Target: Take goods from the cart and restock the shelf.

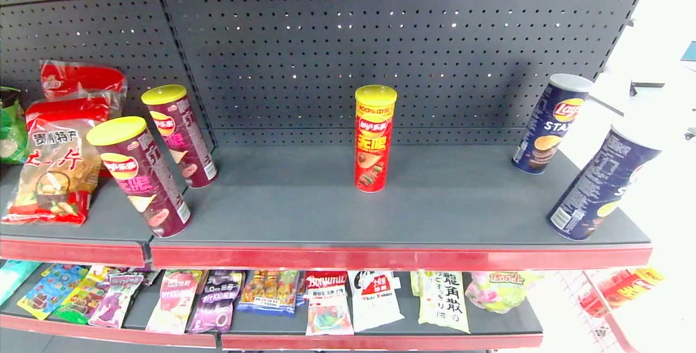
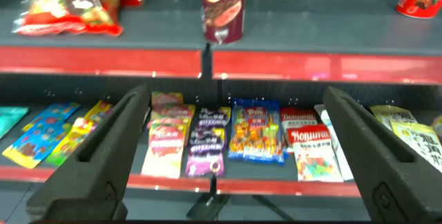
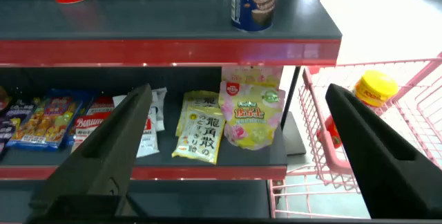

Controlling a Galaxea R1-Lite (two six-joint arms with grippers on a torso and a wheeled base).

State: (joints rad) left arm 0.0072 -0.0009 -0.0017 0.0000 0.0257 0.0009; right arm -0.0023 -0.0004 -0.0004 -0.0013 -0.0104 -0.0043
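In the cart (image 3: 319, 137) by the shelf (image 1: 380, 217), the can (image 3: 375, 86) sat ungripped, left gripper (image 2: 236, 94) and right gripper (image 3: 238, 89) both spread empty, so you could have toppled the navy can (image 1: 598, 179) at the front edge.

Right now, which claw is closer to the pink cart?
Right. The right claw faces the lower shelf's right end, with the pink cart just beside it. The left claw faces that shelf further left, below the maroon can, farther from the cart.

Head above, wrists lower — probably same shelf (image 1: 304, 211)
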